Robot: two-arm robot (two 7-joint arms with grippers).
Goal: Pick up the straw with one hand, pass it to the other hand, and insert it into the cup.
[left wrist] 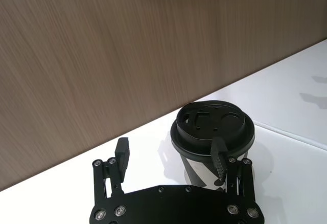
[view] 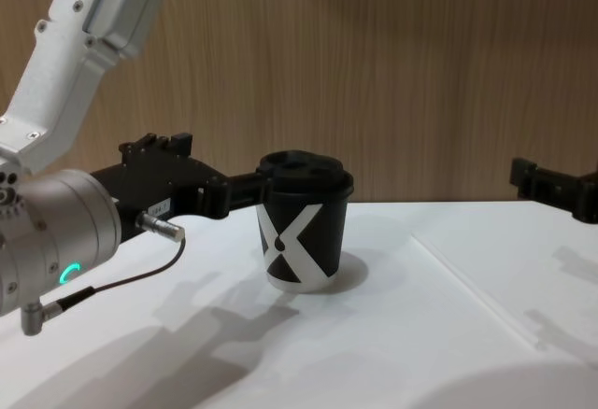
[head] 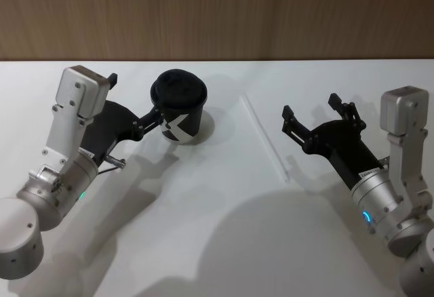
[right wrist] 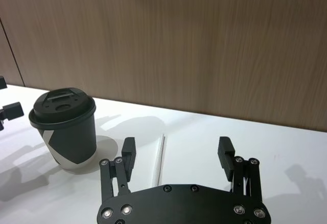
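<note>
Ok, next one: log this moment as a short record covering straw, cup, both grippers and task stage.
straw: thin straight white straw, lying flat on the white table, unheld
cup: small black paper cup, white X, black domed plastic lid on, upright
left gripper: open, one finger beside the cup
right gripper: open, above the table, facing the straw
stage: straw not yet picked up
</note>
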